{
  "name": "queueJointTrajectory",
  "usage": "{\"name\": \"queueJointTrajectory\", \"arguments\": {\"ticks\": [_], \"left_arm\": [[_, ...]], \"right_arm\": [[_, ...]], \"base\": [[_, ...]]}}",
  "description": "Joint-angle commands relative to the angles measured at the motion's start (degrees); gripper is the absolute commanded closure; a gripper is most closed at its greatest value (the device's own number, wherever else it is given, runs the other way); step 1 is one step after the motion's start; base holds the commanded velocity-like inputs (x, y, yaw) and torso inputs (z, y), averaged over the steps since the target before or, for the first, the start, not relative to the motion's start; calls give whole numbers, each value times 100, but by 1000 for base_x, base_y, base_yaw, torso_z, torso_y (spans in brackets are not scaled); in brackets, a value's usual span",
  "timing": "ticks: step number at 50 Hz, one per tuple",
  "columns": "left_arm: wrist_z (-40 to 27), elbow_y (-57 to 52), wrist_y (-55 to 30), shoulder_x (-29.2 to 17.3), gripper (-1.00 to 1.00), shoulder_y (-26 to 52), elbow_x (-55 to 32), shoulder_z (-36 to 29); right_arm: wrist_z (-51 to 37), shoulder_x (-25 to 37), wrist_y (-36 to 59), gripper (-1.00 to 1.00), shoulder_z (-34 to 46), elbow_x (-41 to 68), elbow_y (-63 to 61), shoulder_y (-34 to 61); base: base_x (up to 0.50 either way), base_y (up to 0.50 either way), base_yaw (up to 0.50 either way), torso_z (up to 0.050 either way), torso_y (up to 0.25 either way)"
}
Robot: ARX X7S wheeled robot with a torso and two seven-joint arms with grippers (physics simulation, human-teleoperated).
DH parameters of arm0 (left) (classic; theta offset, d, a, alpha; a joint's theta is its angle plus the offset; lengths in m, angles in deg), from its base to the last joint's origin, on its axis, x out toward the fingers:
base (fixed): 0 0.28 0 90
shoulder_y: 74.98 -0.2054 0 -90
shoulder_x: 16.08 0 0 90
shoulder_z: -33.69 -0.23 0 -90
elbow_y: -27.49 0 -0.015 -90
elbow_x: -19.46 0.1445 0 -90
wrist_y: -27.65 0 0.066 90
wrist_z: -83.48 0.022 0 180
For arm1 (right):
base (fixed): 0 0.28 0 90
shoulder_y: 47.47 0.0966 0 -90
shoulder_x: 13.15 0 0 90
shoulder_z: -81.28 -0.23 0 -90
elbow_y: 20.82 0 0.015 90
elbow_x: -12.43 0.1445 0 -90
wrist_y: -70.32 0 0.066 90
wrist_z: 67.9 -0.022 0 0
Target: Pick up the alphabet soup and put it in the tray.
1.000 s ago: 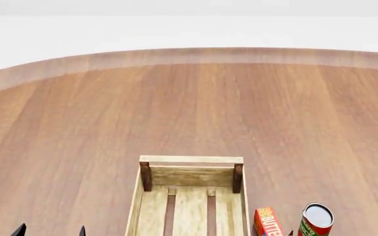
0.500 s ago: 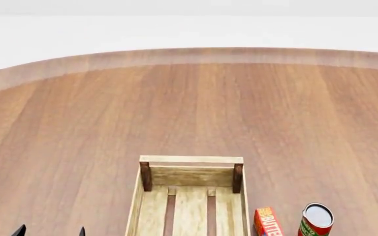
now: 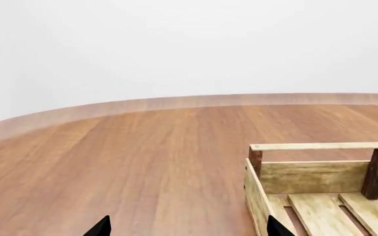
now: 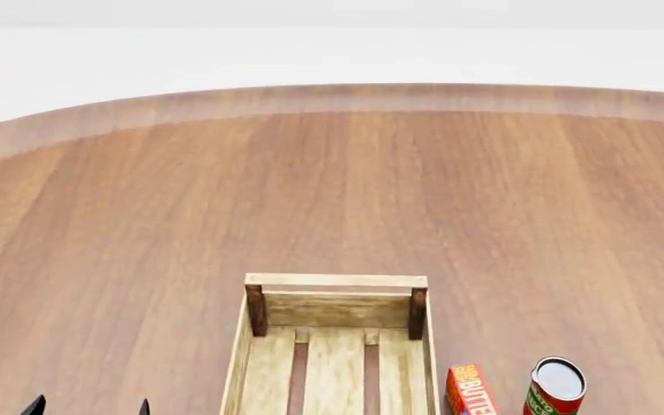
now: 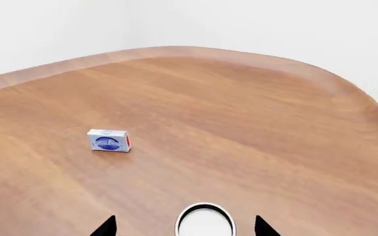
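Note:
The tray (image 4: 335, 304) is a light wooden slatted crate at the near middle of the table, and it also shows in the left wrist view (image 3: 320, 177). No blue-labelled can shows in any view, so the alphabet soup cannot be identified. In the right wrist view a can's silver-white top (image 5: 205, 225) lies between the tips of my open right gripper (image 5: 185, 229). Its label is hidden, so I cannot tell which can it is. My left gripper (image 4: 90, 408) is open and empty, left of the tray, and it also shows in its own wrist view (image 3: 189, 231).
A red-and-green labelled can (image 4: 556, 389) stands upright right of the tray, with an orange butter box (image 4: 469, 391) between them. A small white and blue box (image 5: 109, 141) lies farther out on the table. The round wooden table's edge (image 4: 332, 93) curves at the back.
A small dark tip beside the red-and-green can at the bottom of the head view one second ago is no longer in view. The left gripper and the objects have not moved.

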Motion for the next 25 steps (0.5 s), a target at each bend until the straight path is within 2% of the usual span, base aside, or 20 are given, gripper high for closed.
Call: {"name": "queueJointTrajectory", "arguments": {"ticks": [1,25], "left_arm": [[-39,-2,3,-28,-100,10,-27,-40],[-105,22,36,-90,-100,27,-60,-123]], "right_arm": [[-22,-23,-303,-100,-135,67,405,-76],[339,151,-783,-100,8,178,1637,335]], "base": [[0,0,0,0,0],[0,0,0,0,0]]}}
